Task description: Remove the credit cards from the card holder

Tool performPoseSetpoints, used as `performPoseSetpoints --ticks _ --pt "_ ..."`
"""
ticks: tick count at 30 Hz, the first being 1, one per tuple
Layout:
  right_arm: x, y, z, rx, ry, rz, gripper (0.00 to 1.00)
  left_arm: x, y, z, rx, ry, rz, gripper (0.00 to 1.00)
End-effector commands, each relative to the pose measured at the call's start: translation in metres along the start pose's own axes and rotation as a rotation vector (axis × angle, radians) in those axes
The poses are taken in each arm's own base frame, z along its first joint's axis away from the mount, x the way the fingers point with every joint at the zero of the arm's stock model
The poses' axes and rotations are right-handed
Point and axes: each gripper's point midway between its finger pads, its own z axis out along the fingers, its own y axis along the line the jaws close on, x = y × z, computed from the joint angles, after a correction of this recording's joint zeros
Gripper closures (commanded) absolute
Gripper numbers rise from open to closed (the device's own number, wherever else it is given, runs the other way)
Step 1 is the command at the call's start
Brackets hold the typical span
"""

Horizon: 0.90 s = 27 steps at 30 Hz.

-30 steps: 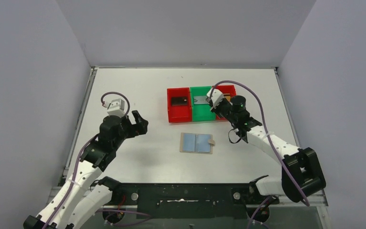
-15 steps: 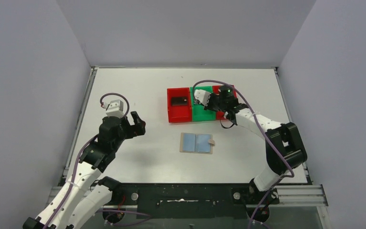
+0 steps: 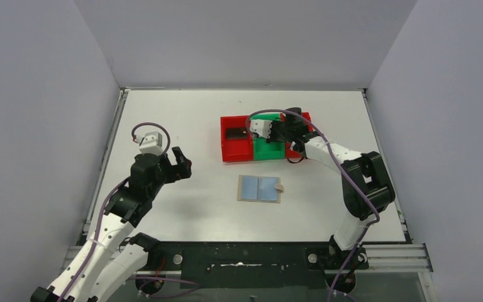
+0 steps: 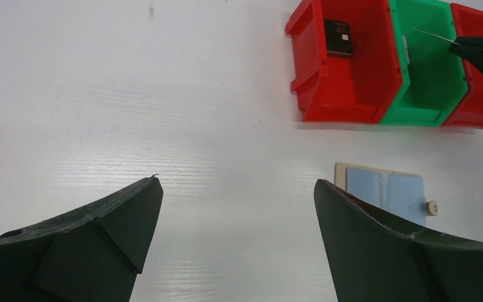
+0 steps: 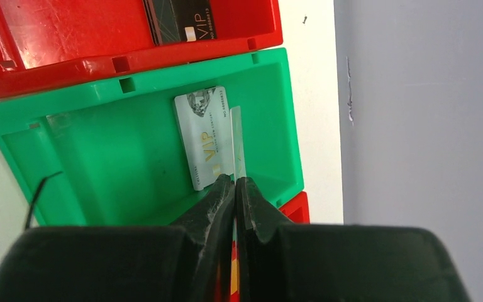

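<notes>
The held card (image 5: 238,141) is thin and shows edge-on in the right wrist view, so I cannot tell its face colour. My right gripper (image 5: 235,184) is pinched shut on its near end. The card hangs over the green bin (image 5: 113,163), just beside the silver card (image 5: 202,135), which lies flat on the bin floor. A dark card (image 5: 179,19) lies in the red bin (image 5: 69,31) next door.

In the top view, the card holder (image 3: 260,189) lies open on the table (image 3: 182,113) with its blue lining up, at 6 o'clock from the bins and well apart from them. No card shows in it. My left gripper (image 4: 236,189) hovers at 9 o'clock from the holder, spread wide and holding nothing.

Step in hand, as I judge it: deposit the card.
1. Centre the card inside the green walls.
2. Lower it close to the floor.
3. Part the fingers only then.

Risk: a high release may let the card lean on a wall or skip out.
</notes>
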Motion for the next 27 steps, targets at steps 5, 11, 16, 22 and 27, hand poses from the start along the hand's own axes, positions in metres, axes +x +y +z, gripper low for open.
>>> performPoseSetpoints --ticks 5,11,16,22,27 --pt "-0.037 -0.024 -0.011 0.086 -0.064 -0.048 1.00 -0.017 -0.004 -0.001 0.015 -0.040 -0.007 0.06" --pt "-0.042 -0.030 -0.013 0.123 -0.090 -0.031 1.00 -0.016 -0.004 0.000 0.015 -0.031 -0.009 0.05" --pt "-0.023 -0.023 -0.005 0.110 -0.038 -0.039 1.00 -0.016 -0.003 0.000 0.013 -0.033 -0.011 0.06" --pt "-0.008 -0.014 0.004 0.070 -0.008 -0.057 1.00 -0.016 -0.003 0.001 0.013 -0.031 -0.011 0.05" --pt "0.000 -0.013 0.015 0.045 0.012 -0.079 1.00 -0.016 -0.002 0.001 0.012 -0.029 -0.011 0.06"
